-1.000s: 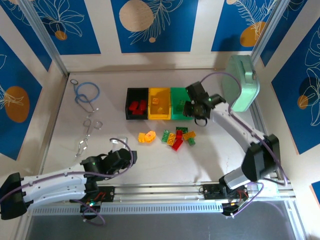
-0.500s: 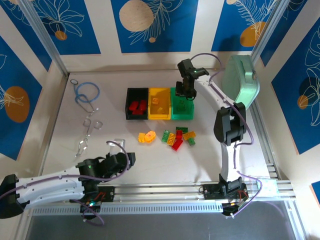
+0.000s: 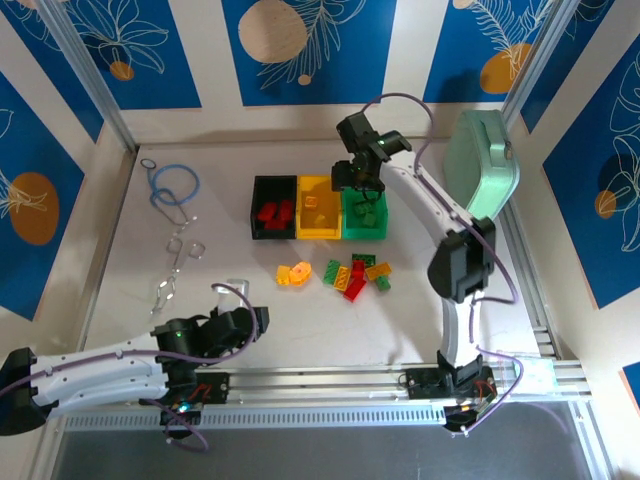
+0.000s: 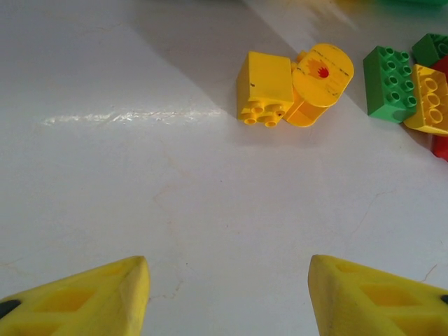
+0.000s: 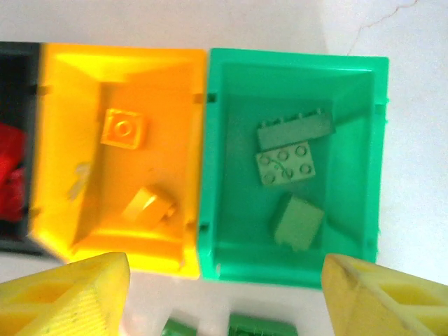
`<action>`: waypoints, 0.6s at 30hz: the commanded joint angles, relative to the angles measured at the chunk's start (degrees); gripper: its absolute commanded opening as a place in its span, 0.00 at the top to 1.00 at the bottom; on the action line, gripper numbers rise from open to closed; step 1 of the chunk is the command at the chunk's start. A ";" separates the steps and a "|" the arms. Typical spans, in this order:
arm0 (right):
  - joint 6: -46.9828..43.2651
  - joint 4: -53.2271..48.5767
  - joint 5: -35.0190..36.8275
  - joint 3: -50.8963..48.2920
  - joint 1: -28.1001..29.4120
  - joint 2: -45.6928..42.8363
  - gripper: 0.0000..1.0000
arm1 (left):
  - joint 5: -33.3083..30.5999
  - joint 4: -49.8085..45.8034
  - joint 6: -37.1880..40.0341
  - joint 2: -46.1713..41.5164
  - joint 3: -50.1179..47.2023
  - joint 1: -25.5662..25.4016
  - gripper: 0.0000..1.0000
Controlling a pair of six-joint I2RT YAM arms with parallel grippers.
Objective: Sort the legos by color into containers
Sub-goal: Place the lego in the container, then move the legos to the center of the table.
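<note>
- Looking down from above, the sorting appears partly done. Three bins stand touching in a row toward the far side of the table. The black bin on the left holds red bricks, the yellow bin in the middle orange ones, and the green bin on the right green ones.
- Roughly nine loose bricks in red, green and yellow lie just near of the bins, so I judge that about half the work is left.
- The right gripper hangs over the green bin. The left gripper sits low at the near left, well apart from the bins.
- From the left wrist, the left gripper's fingers are spread with nothing between them. Beyond them a yellow brick touches a round yellow piece. That piece carries a small red flame-like mark and no readable lettering.
- From the right wrist, the right gripper's fingers are spread wide and empty. Three green bricks lie in the green bin and two orange bricks in the yellow one. No brand or writing can be read.
</note>
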 commanded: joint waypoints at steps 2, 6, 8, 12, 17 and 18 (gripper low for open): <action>-1.50 5.81 2.22 -10.68 4.93 -16.55 0.27 | -0.73 1.43 0.72 2.35 0.10 -0.62 0.38; -0.13 12.70 7.06 -27.86 11.72 -31.04 0.26 | -0.08 4.06 1.32 4.86 0.02 -0.62 0.35; 2.17 14.85 9.60 -36.94 14.87 -37.87 0.25 | 0.01 5.71 1.76 6.02 0.23 -0.62 0.34; 9.90 17.48 14.35 -55.35 23.06 -52.86 0.25 | -0.45 8.40 3.22 9.02 1.38 -0.40 0.31; 24.22 12.91 15.30 -71.76 32.78 -64.89 0.25 | 1.62 12.65 5.50 15.18 3.80 0.83 0.30; 26.66 12.62 14.89 -74.14 34.20 -66.06 0.25 | 2.32 13.64 5.80 16.76 4.37 1.27 0.30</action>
